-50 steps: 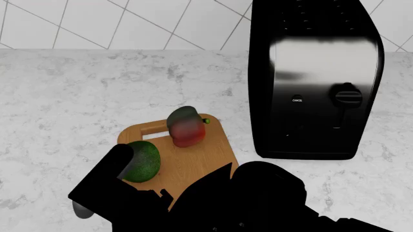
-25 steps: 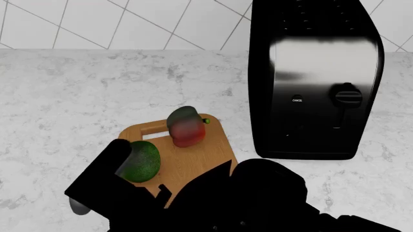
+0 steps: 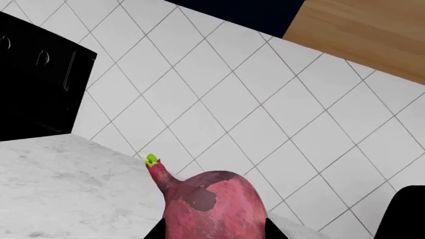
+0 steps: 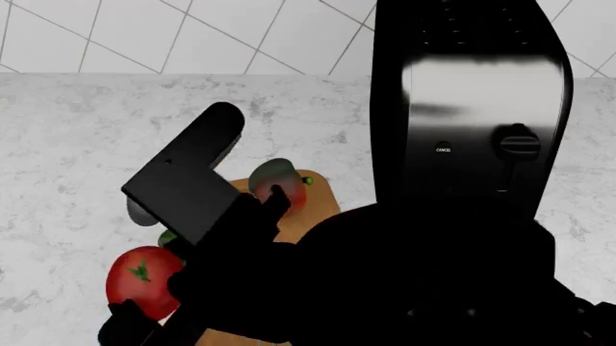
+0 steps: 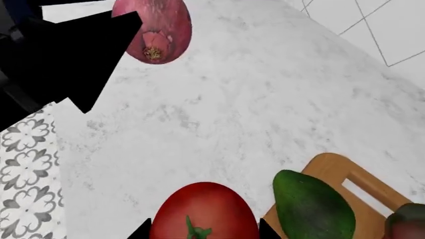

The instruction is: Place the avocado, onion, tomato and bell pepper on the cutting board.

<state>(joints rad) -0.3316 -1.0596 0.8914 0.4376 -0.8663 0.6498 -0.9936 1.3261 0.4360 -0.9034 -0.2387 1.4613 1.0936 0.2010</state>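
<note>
My left gripper [image 3: 212, 231] is shut on the onion [image 3: 212, 209], a reddish-purple bulb with a green sprout, held above the marble counter. The right wrist view shows the onion [image 5: 156, 27] from below, off to the side of the board. My right gripper [image 5: 202, 231] is shut on the glossy red tomato [image 5: 202, 211], which hangs beside the cutting board [image 5: 332, 167]. On the board lie the dark green avocado [image 5: 311, 209] and the bell pepper [image 4: 274, 180]. In the head view the tomato [image 4: 144, 277] shows at lower left, and a black arm link hides most of the avocado.
A tall black toaster [image 4: 467, 108] stands right of the cutting board [image 4: 318, 198], against the white tiled wall [image 4: 144, 36]. Beyond the counter's edge lies a patterned floor [image 5: 27, 189]. A wooden cabinet [image 3: 365, 30] hangs above the tiles.
The right arm has come up from the bottom of the head view. A black link now hangs over the board and covers the avocado, and the tomato has appeared at lower left in a gripper.
</note>
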